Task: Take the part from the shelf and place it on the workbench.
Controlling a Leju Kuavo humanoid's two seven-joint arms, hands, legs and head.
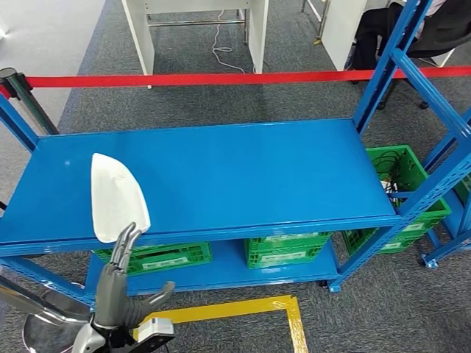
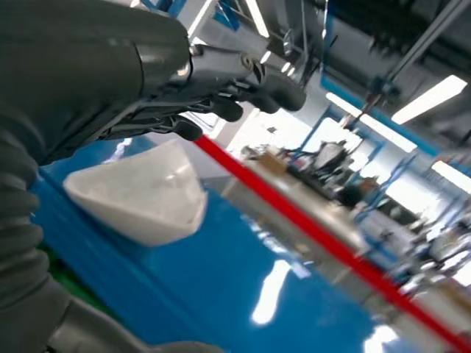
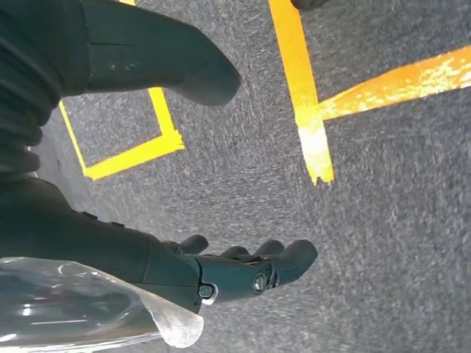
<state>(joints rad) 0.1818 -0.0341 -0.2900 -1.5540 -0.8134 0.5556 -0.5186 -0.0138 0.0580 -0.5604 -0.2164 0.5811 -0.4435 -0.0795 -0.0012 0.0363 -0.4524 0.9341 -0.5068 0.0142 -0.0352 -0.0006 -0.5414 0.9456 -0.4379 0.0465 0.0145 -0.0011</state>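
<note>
A white part (image 1: 115, 195), flat and pointed at one end like a shell, lies on the left portion of the blue shelf (image 1: 233, 173), with its broad end overhanging the near edge. The left hand (image 1: 119, 283) rises from below just in front of that edge, its dark fingers (image 1: 125, 245) stretched upward and apart, their tips at the overhanging end of the part; whether they actually touch it cannot be told from the head view. In the left wrist view the fingers (image 2: 244, 88) reach out above the part (image 2: 139, 193) with a gap showing between them and its pale surface, and nothing is held. The right hand (image 3: 222, 268) hangs over grey carpet (image 3: 377, 243) marked with yellow tape lines (image 3: 302, 95), fingers extended and loosely spread, holding nothing. Green crates (image 1: 286, 248) sit on the lower shelf level, and another green crate (image 1: 408, 195) stands to the right beyond the shelf's upright. A red barrier strap (image 1: 222, 78) runs across behind the shelf.
</note>
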